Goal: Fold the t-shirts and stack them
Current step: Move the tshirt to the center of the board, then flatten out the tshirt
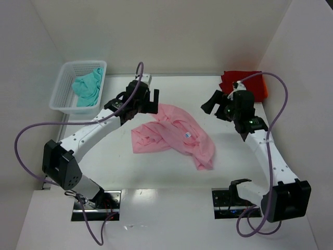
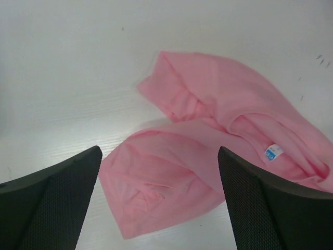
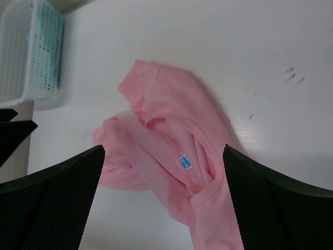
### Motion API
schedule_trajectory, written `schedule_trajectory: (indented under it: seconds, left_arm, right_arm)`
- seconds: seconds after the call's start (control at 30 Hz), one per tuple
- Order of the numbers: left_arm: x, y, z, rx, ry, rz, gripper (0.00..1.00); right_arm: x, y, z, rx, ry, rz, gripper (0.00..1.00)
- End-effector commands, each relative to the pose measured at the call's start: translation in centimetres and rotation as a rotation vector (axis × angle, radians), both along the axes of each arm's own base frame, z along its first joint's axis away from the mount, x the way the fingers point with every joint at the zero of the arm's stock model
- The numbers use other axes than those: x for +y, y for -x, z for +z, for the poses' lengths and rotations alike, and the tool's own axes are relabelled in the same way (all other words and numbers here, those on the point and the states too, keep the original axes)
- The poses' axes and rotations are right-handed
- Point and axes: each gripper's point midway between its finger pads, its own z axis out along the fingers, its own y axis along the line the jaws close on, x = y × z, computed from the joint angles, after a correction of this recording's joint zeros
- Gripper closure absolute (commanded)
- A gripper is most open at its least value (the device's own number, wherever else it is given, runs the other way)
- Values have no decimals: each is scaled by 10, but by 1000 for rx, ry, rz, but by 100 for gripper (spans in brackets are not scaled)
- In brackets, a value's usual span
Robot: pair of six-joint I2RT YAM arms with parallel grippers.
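Black left claw (image 1: 147, 103) and right claw (image 1: 215, 108), jaws apart, empty, flank the crumpled light-pink cloth t-shirt (image 1: 174, 134); flattening step: next, grasp edges, spread flat.

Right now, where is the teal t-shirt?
In the top view, the teal t-shirt lies bunched inside the white mesh basket at the table's far left corner, left of the crumpled pink t-shirt.

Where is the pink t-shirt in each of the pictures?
Top external: the pink t-shirt lies crumpled in the middle of the picture.
Left wrist: the pink t-shirt fills the middle and right side.
Right wrist: the pink t-shirt lies in the middle, running down to the bottom edge.
Shared landmark: its small blue-and-white neck label.
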Motion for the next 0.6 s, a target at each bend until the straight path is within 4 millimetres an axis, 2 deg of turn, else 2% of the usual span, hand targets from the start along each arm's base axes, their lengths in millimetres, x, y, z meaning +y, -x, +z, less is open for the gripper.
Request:
schedule_trajectory:
  seconds: [0.0, 0.03, 0.07, 0.1, 0.13, 0.2, 0.3, 0.33, 0.37, 0.4, 0.43, 0.5, 0.57]
  left_arm:
    - [20, -12, -50, 119, 66, 46, 0]
    - [24, -11, -56, 139, 80, 54, 0]
    - [27, -12, -59, 143, 86, 58, 0]
    - [35, -12, -67, 164, 93, 78, 0]
    - [37, -15, -65, 159, 104, 80, 0]
    - [51, -17, -73, 182, 117, 111, 0]
    - [65, -16, -71, 174, 130, 137, 0]
    - [73, -15, -70, 175, 140, 149, 0]
    - [78, -16, -67, 166, 145, 160, 0]
    - [83, -15, -72, 175, 134, 165, 0]
    - [85, -15, -66, 163, 146, 166, 0]
    - [97, -15, -62, 152, 148, 179, 0]
    - [103, -15, -57, 137, 145, 185, 0]
  right_arm:
    - [25, -7, -21, 20, -55, 85, 0]
    - [30, -8, -28, 38, -49, 94, 0]
    - [39, -11, -25, 26, -38, 123, 0]
    - [56, -17, -28, 30, -22, 165, 0]
    - [66, -20, -32, 44, -19, 186, 0]
    - [105, -30, -48, 104, -25, 257, 2]
    - [132, -30, -60, 142, -40, 276, 2]
    - [148, -30, -66, 149, -44, 303, 2]
    - [154, -29, -68, 162, -50, 311, 2]
    - [158, -31, -75, 174, -51, 289, 2]
    - [163, -32, -78, 180, -43, 293, 2]
    - [175, -34, -106, 229, -15, 287, 5]
    - [182, -36, -112, 246, -15, 292, 6]
